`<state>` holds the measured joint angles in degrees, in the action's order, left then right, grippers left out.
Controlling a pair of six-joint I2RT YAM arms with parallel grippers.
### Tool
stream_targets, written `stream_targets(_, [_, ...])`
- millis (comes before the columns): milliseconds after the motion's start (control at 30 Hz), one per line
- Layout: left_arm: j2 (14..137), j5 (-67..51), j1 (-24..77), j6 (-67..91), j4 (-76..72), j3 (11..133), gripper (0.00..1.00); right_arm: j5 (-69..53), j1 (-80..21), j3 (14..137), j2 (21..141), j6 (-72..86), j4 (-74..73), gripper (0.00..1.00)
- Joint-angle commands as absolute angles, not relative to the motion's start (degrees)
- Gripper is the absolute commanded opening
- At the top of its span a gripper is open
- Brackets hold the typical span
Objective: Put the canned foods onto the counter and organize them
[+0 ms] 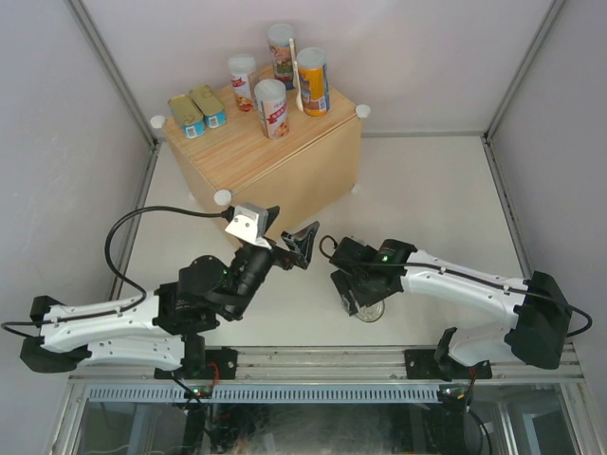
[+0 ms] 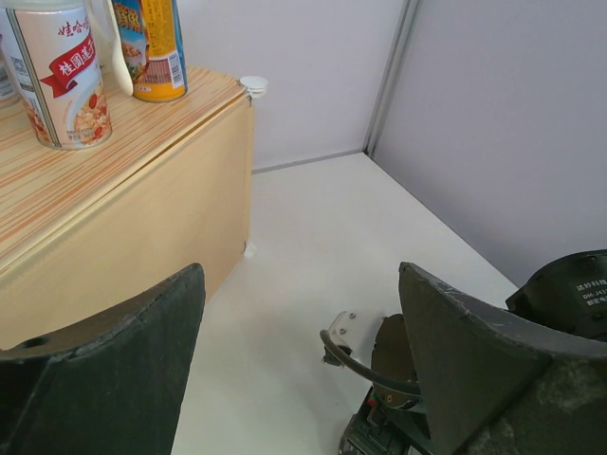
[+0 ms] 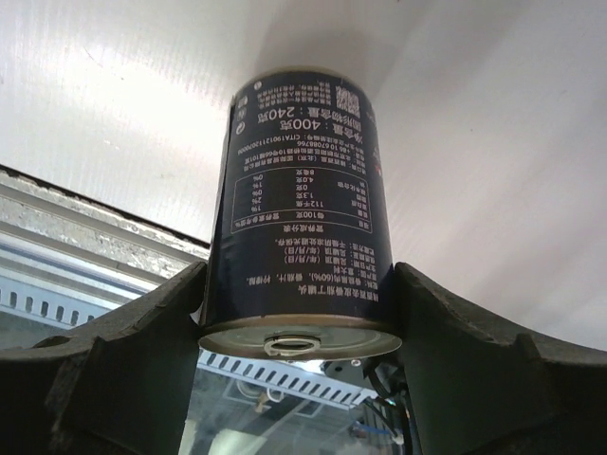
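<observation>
The light-wood counter (image 1: 285, 161) stands at the back. On it are two flat gold-topped tins (image 1: 197, 109) and several tall cans: two red-white ones (image 1: 272, 108) (image 1: 243, 81), an orange one (image 1: 313, 81) and one behind (image 1: 282, 55). My right gripper (image 1: 360, 292) is shut on the short dark can (image 3: 299, 199), low over the table's near middle; its fingers (image 3: 142, 332) press both sides of the can. My left gripper (image 1: 289, 227) is open and empty, just in front of the counter's near face (image 2: 142, 209). The left wrist view shows a red-white can (image 2: 62, 76) and the orange can (image 2: 152, 47).
White enclosure walls stand on three sides. A metal rail (image 1: 313, 365) runs along the near edge. The counter has white knobs (image 1: 223, 197) at its corners. A white spoon (image 2: 119, 57) leans between the cans. My right arm (image 2: 569, 294) lies close to my left gripper's right finger.
</observation>
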<state>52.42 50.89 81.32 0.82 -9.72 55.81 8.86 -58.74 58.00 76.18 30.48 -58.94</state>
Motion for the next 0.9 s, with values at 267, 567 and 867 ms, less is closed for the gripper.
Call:
stream_targets(267, [51.7, 51.4, 82.3, -0.5, -13.4, 54.6, 0.86, 8.2, -59.2, 63.1, 77.8, 29.5, -60.6, 0.5])
stream_targets(567, [50.8, 53.0, 82.7, -0.7, -12.9, 53.8, 0.86, 11.8, -59.0, 64.6, 79.1, 29.6, -55.6, 0.46])
stream_targets(867, [50.1, 55.1, 83.0, 0.4, -10.4, 53.3, 0.86, 12.4, -56.4, 65.3, 83.2, 27.6, -46.7, 0.47])
